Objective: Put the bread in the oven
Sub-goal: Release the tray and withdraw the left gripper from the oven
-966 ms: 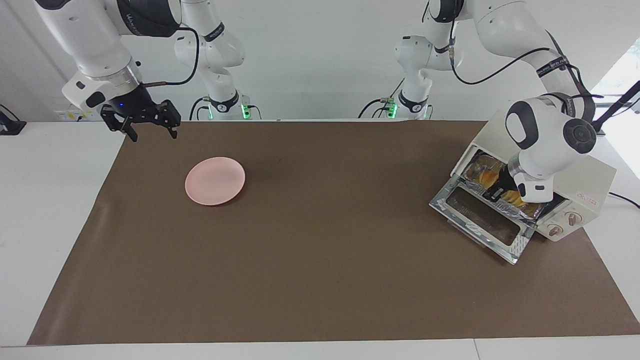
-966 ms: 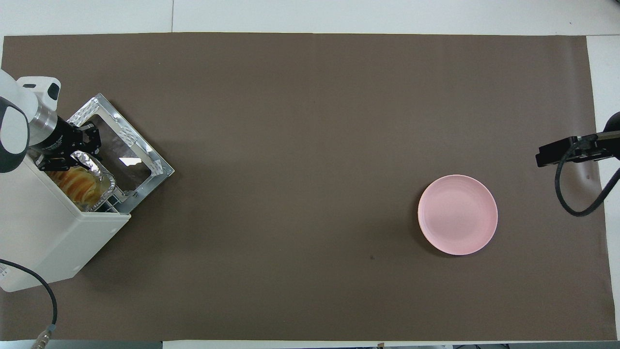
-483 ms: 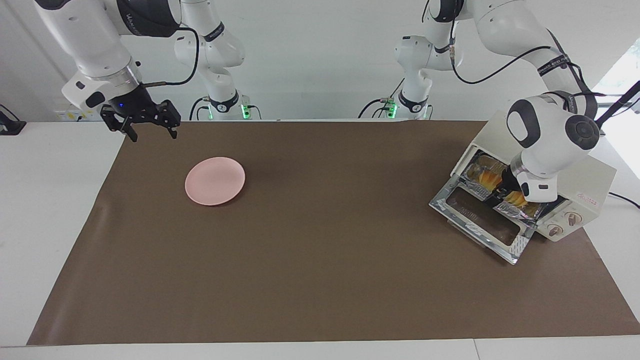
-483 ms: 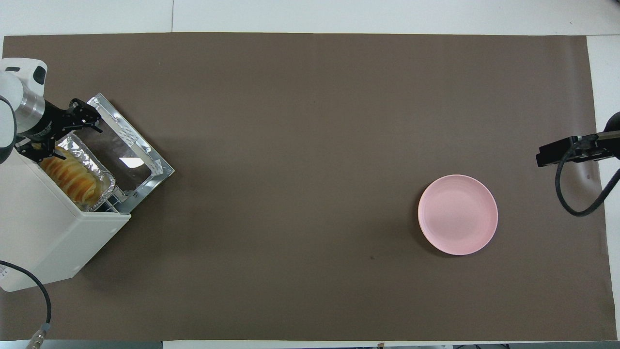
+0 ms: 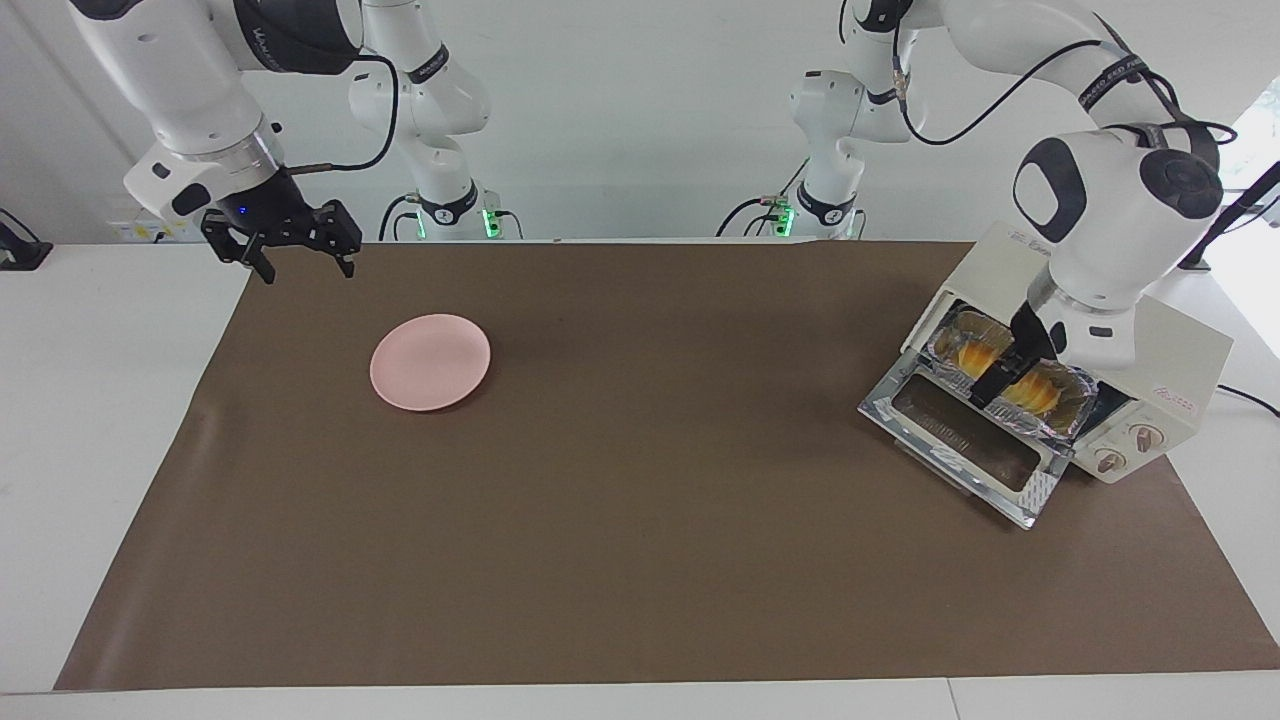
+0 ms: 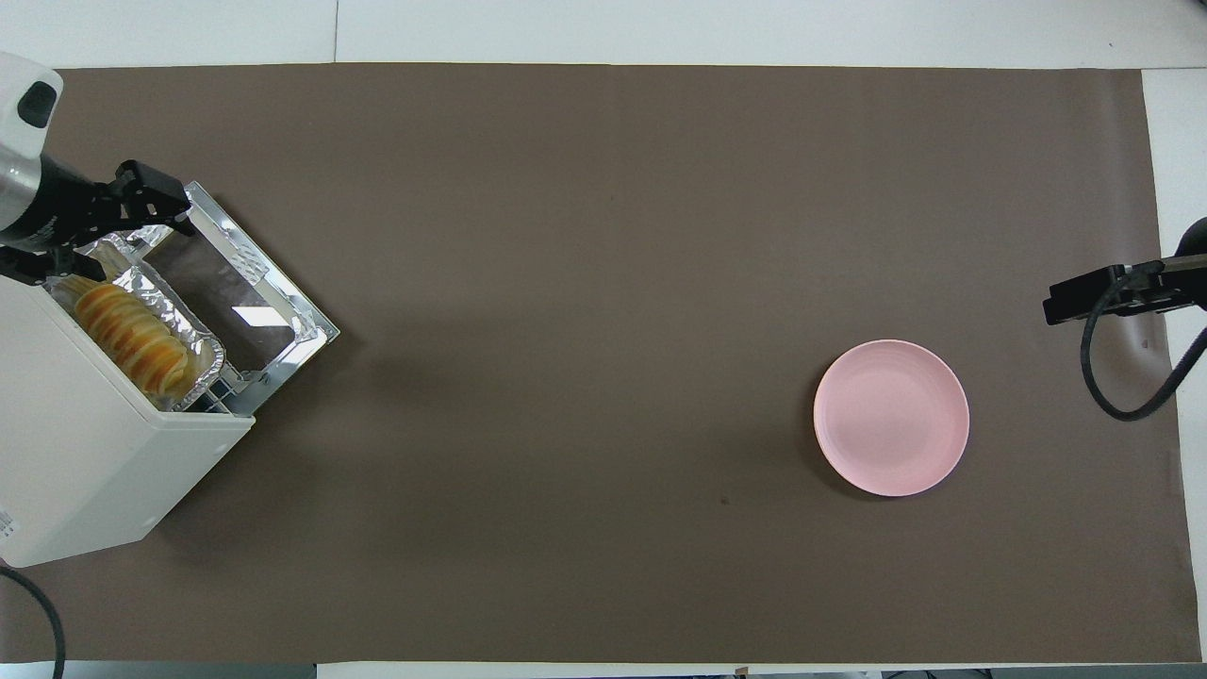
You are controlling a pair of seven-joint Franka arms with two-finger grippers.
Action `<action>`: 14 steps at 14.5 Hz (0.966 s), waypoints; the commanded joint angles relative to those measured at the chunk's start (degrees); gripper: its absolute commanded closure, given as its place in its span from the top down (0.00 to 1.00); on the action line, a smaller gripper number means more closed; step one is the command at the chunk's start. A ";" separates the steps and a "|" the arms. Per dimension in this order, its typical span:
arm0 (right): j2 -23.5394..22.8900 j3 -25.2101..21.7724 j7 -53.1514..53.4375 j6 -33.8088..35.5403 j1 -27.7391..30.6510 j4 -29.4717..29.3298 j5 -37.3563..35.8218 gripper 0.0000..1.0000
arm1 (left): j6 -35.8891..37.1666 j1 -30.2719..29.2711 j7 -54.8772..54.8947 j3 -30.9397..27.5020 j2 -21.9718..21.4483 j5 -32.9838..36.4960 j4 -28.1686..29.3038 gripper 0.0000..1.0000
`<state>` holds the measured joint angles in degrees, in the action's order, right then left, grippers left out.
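Bread (image 5: 1012,377) lay in its tray (image 5: 1068,421) inside the oven (image 5: 1180,365), door down. Your left gripper (image 5: 1003,375) hung above it, jaws apart, holding nothing; right gripper (image 5: 297,249) waited, jaws apart. Door-closing probably remained.

Two glossy white jointed arms with dark grey joint caps, looping black cables, black claws, green base lights.

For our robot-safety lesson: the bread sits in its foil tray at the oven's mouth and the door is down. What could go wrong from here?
1. The foil tray with the bread seems to jut past the oven opening, so closing the door might jam or crush it.
2. The left claw, open, hangs just above the tray; a careless retreat might snag the foil rim.
3. The right claw, open, waits near the pink plate; little risk there.
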<state>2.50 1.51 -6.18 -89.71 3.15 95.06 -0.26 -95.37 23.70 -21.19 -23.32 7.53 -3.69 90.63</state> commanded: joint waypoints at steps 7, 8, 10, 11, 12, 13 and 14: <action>1.02 0.60 -0.76 -0.20 0.98 1.01 0.78 1.00 | 23.12 0.65 17.49 0.38 -14.02 2.10 1.57 1.00; 1.11 0.60 -0.76 -0.20 0.98 1.01 0.78 1.00 | 23.30 0.82 17.67 1.25 -15.08 3.50 1.83 1.00; 1.02 0.60 -0.76 -0.20 0.98 1.01 0.78 1.00 | 22.52 -10.75 20.63 13.45 -15.70 4.39 2.45 1.00; 1.11 0.60 -0.76 -0.20 0.98 1.01 0.78 1.00 | 21.46 -16.95 20.57 20.44 -14.83 4.13 1.93 1.00; 1.02 0.60 -0.76 -0.20 0.98 1.01 0.78 1.00 | 21.11 -20.24 20.57 24.25 -13.43 4.04 1.66 1.00; 1.02 0.60 -0.76 -0.20 0.98 1.01 0.78 1.00 | 20.58 -21.49 20.57 25.15 -12.89 3.96 1.75 1.00; 1.02 0.60 -0.76 -0.20 0.98 1.01 0.78 1.00 | 19.97 -21.85 20.75 25.25 -12.80 3.78 1.75 1.00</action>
<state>2.50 1.51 -6.18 -89.71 3.15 95.06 -0.26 -73.47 4.91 -2.06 -0.32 -6.13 -0.61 91.78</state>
